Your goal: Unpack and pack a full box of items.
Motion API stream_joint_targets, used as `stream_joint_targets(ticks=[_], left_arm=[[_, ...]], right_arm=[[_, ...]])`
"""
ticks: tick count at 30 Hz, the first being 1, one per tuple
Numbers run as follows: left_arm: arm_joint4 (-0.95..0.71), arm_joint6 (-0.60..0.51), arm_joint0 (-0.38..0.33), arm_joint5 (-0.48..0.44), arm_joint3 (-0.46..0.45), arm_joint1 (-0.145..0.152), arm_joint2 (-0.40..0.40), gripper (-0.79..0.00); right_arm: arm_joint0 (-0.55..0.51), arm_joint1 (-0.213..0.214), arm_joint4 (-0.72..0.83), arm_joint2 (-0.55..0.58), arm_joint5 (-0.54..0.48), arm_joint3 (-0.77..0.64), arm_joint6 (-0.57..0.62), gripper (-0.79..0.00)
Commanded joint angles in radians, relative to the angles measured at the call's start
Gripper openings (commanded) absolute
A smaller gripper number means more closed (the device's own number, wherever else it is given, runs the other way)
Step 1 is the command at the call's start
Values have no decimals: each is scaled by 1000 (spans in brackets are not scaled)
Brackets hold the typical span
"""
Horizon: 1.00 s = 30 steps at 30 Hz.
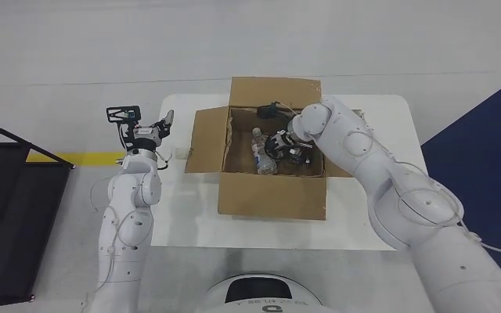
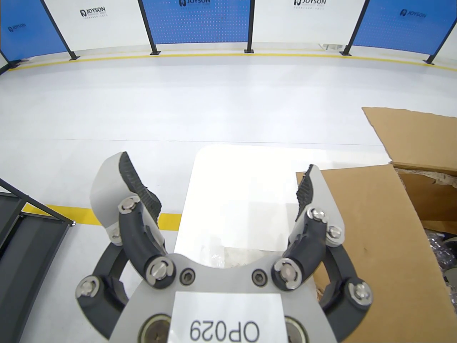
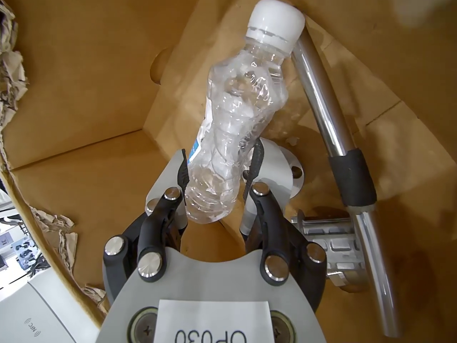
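Right wrist view: the right gripper (image 3: 218,160) clamps its black-padded fingers (image 3: 183,173) on the lower body of a crumpled clear plastic bottle (image 3: 239,108).
Bottle: it is inside the box, tilted, with its white screw cap (image 3: 276,19) pointing away from the gripper and just beside the end of a curved chrome bar with a black foam sleeve (image 3: 351,180); whether cap and bar touch cannot be told.
Box: the open brown cardboard box (image 1: 270,196) stands on the middle of the table with its flaps folded outward; the box's own torn (image 3: 10,55), ragged cardboard edge runs along one side.
Top view: the right gripper (image 1: 275,147) is down inside the box with the bottle (image 1: 264,156) among dark items.
Left gripper (image 2: 217,176): fingers spread wide with nothing between them, held over the table's left edge, beside the box's left flap (image 2: 371,237).
Table: white rectangular tabletop (image 1: 188,227) carrying the box.
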Motion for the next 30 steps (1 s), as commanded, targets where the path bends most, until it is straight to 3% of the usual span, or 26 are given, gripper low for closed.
stream_joint_targets(ticks=[1,2,3,9,17,21,25,27,30], left_arm=[[0,0,0,0,0,0,0,0],[0,0,0,0,0,0,0,0],[0,0,0,0,0,0,0,0],[0,0,0,0,0,0,0,0],[0,0,0,0,0,0,0,0],[0,0,0,0,0,0,0,0],[0,0,0,0,0,0,0,0],[0,0,0,0,0,0,0,0],[0,0,0,0,0,0,0,0]], right_arm=[[-1,-9,-9,-1,4,11,-4,-631],[-1,-14,-16,-1,4,17,-7,-754],[-1,-18,-21,-1,5,23,-11,-785],[3,-31,-50,8,-38,52,-55,-785],[17,27,-113,56,-289,51,-215,-785],[16,89,-194,96,-357,-23,-386,-785],[-42,191,-287,177,-415,-150,-582,-785],[-84,240,-330,216,-401,-241,-606,-785],[-182,324,-366,302,-290,-473,-547,-785]])
